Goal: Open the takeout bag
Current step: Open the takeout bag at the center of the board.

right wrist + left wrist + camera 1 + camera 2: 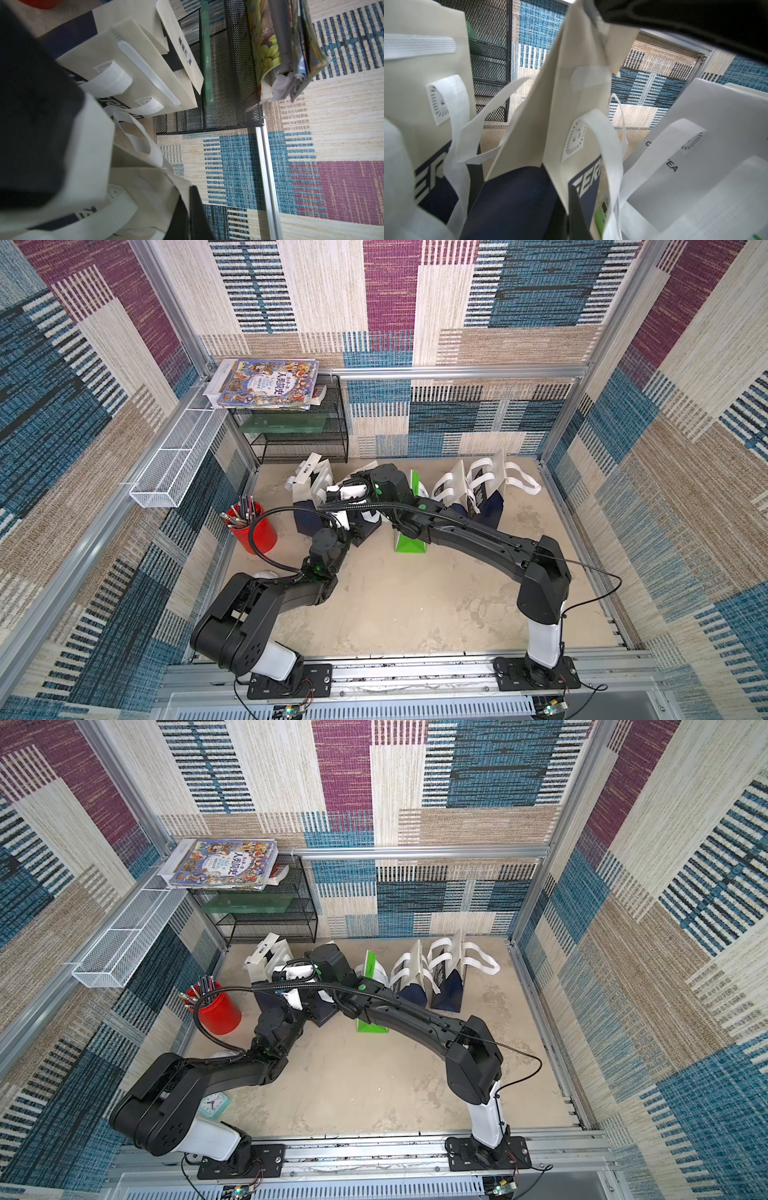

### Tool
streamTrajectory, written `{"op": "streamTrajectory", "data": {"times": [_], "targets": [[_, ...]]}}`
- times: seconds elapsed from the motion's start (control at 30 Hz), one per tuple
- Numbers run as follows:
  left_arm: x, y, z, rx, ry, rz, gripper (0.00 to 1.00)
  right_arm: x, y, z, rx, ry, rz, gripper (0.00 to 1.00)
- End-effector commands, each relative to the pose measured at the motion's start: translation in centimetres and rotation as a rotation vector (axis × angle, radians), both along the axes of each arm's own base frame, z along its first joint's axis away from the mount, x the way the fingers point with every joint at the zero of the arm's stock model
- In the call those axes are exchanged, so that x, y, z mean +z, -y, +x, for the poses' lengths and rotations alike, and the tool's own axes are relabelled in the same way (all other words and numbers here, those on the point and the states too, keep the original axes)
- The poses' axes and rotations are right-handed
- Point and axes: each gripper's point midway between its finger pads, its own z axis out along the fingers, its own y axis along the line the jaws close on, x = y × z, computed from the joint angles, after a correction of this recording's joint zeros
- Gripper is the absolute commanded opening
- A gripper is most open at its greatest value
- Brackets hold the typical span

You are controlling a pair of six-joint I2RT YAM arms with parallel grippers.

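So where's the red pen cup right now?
In both top views the red pen cup stands at the table's left edge, just left of the takeout bags.

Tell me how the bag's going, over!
Left gripper, right gripper shut on cream fabric takeout bag. Opening unclear. White fabric bag crowds alongside.

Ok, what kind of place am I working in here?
Probably a staged robot test cell: patterned walls on an aluminium frame, a mesh rack topped with books, takeout bags along the table's back.
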Motion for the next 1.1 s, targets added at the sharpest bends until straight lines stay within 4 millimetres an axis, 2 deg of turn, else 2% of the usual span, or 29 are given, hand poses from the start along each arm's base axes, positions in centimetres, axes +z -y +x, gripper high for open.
{"op": "streamTrajectory", "data": {"times": [0.0,0.2,0.37,0.5,0.73,0.8,0.83,0.9,0.93,1.07], "targets": [[-1.8,-0.3,0.2,0.017,-0.055,0.075,0.00,0.7,-0.1,-0.2,0.003,0.009,-0.058,0.00],[-2.4,-0.3,0.3,0.021,-0.069,0.089,0.00,0.7,0.0,-0.2,0.003,-0.043,-0.155,0.00],[-2.9,-0.2,0.4,0.022,-0.079,0.106,0.00,1.7,0.4,-0.5,0.006,-0.035,-0.180,0.00],[-2.9,-0.2,0.4,0.022,-0.083,0.100,0.00,1.6,0.7,-0.6,-0.001,-0.052,-0.168,0.00],[-2.3,0.2,0.1,-0.006,-0.081,0.071,0.00,-0.8,0.3,-0.4,-0.024,-0.177,0.086,0.00],[-2.2,0.3,-0.1,-0.012,-0.086,0.068,0.00,-0.8,0.3,-0.4,-0.028,-0.163,0.187,0.01],[-2.2,0.3,-0.1,-0.015,-0.087,0.065,0.00,-0.5,0.4,-0.4,-0.031,-0.149,0.235,0.09],[-2.0,0.4,-0.2,-0.024,-0.088,0.057,0.00,0.2,0.7,-0.2,-0.048,-0.122,0.340,0.30],[-2.0,0.4,-0.3,-0.025,-0.090,0.056,0.00,0.3,0.8,0.0,-0.052,-0.117,0.365,0.37],[-1.6,0.7,-0.4,-0.039,-0.089,0.045,0.00,0.4,1.6,1.0,-0.061,-0.065,0.427,0.47]]}}
